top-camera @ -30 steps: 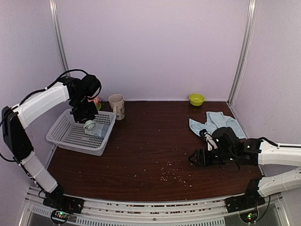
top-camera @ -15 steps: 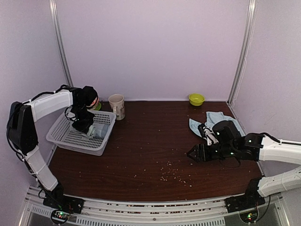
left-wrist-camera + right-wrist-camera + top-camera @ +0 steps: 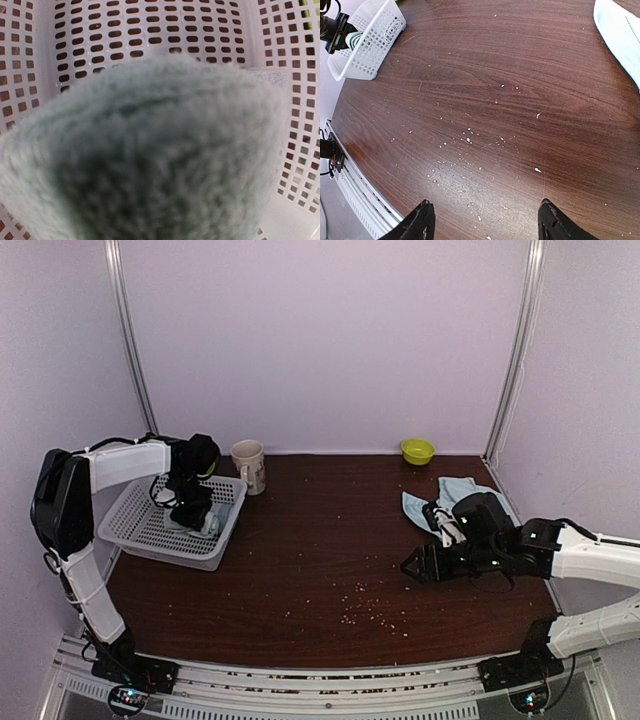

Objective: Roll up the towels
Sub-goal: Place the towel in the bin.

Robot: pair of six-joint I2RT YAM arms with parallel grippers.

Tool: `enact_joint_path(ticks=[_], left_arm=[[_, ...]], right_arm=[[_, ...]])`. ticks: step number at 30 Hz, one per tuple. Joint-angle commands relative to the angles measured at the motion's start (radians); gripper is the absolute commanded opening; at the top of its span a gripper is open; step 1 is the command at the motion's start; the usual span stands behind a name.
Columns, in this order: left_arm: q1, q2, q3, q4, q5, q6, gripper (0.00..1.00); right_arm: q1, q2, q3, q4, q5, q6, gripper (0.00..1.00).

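Reaching down into the white mesh basket (image 3: 135, 530) at the left rear of the desk (image 3: 320, 540), the left gripper (image 3: 200, 517) is closed partway on a rolled mint-green towel (image 3: 150, 150). In the left wrist view the fuzzy cloth fills nearly the whole picture, hiding the fingers, with the basket's slotted floor and walls showing around it (so the roll is inside the basket, low down near its floor).

Across the desk, the right gripper (image 3: 412, 567) hovers just above the wood with its jaws spread wide and nothing between them; its wrist camera shows mostly bare brown surface and scattered pale crumbs (image 3: 465, 137) past the two black fingertips (image 3: 424, 220). A light blue towel (image 3: 455, 498) lies loose and unrolled near the right rear corner, just behind the right arm and apart from its gripper.

A cream mug (image 3: 248, 465) stands just beside the basket's far corner, and a small green bowl (image 3: 418, 450) sits against the back wall.
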Motion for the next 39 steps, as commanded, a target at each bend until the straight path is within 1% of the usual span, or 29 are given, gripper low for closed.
enact_joint_path(ticks=[1, 6, 12, 13, 16, 20, 23, 25, 26, 29, 32, 39], left_arm=[[-0.005, 0.018, -0.008, 0.035, 0.020, -0.029, 0.00], [-0.004, 0.039, -0.020, 0.051, 0.018, -0.034, 0.00], [-0.003, 0.095, -0.025, 0.085, 0.052, -0.009, 0.00], [-0.002, 0.099, -0.027, 0.088, 0.054, -0.007, 0.01], [-0.003, 0.099, -0.038, 0.095, 0.053, 0.002, 0.21], [-0.002, 0.079, -0.050, 0.097, 0.043, 0.023, 0.45], [-0.001, 0.055, -0.063, 0.096, 0.040, 0.040, 0.67], [-0.002, 0.042, -0.068, 0.092, 0.039, 0.057, 0.80], [-0.001, 0.037, -0.069, 0.087, 0.041, 0.065, 0.83], [-0.001, 0.013, -0.074, 0.075, 0.044, 0.088, 0.93], [-0.002, -0.017, -0.067, 0.058, 0.043, 0.114, 0.97], [-0.005, -0.098, -0.026, -0.017, 0.035, 0.189, 0.98]], right_arm=[[-0.009, 0.001, 0.023, -0.012, 0.006, -0.015, 0.70], [-0.012, 0.003, 0.019, -0.011, 0.004, -0.016, 0.70], [-0.015, -0.007, 0.013, -0.024, 0.010, -0.019, 0.70], [-0.016, -0.010, 0.013, -0.025, 0.010, -0.019, 0.70], [-0.018, -0.016, 0.008, -0.026, 0.010, -0.017, 0.70], [-0.021, -0.014, 0.009, -0.023, 0.006, -0.017, 0.70], [-0.022, -0.008, 0.011, -0.017, 0.003, -0.017, 0.71], [-0.023, -0.002, 0.010, -0.012, -0.001, -0.019, 0.71], [-0.023, 0.002, 0.011, -0.012, -0.002, -0.019, 0.71], [-0.024, 0.010, 0.015, -0.009, -0.008, -0.022, 0.70], [-0.024, 0.012, 0.016, -0.002, -0.011, -0.024, 0.70], [-0.024, 0.034, 0.017, 0.022, -0.031, -0.018, 0.70]])
